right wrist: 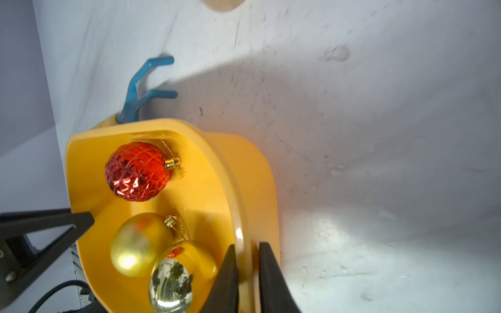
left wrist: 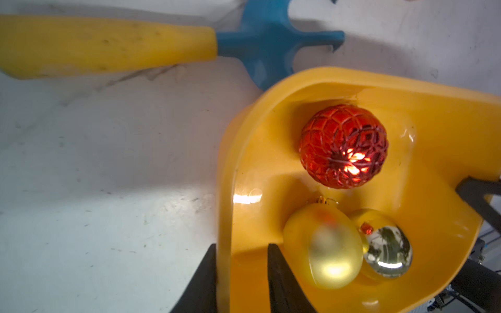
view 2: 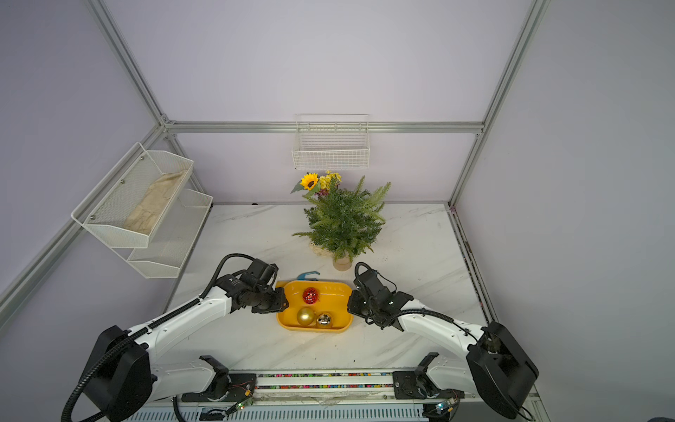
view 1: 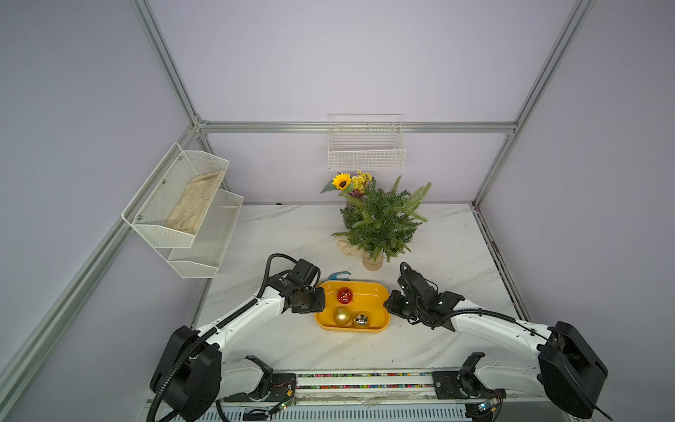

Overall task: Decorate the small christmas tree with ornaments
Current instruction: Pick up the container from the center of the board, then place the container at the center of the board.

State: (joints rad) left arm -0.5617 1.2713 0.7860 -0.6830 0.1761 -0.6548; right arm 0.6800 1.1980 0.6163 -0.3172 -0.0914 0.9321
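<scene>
Contact with the yellow tray (view 1: 350, 329) is made at both of its short ends, towards the front of the marble table (view 1: 277, 234). The left gripper (view 1: 318, 299) is placed astride the tray's left wall. How it sits there cannot be told from the top views. The left wrist view alone reveals that the outer finger (left wrist: 203, 287) is pressed to the wall while the inner finger (left wrist: 280, 284) is held off it, so the jaws are parted and nothing is clamped. The right gripper (view 1: 388, 304) is clenched on the tray's right wall, a pinch seen clearly only in the right wrist view, where the rim is caught between the two black fingers (right wrist: 227, 279). Inside the tray all three ornaments are found: the red faceted ornament (view 1: 344, 295) lies towards the far side, and the matte gold ornament (view 1: 342, 316) touches the shiny gold ornament (view 1: 361, 320) towards the near side. The red one's gold cap (right wrist: 172, 163) is made out in the right wrist view only. Just behind the tray a rake (left wrist: 265, 43) is laid on the table. Its yellow handle (left wrist: 103, 46) is shown by the left wrist view, whereas in a top view only the blue tines (view 1: 339, 274) are seen. Farther back the small christmas tree (view 1: 381, 219) is stood upright on its pale stump (view 1: 373, 262), apart from the tray, with a sunflower bouquet (view 1: 347, 182) behind it. A white wire basket (view 1: 366, 153) is hung on the rear wall.
</scene>
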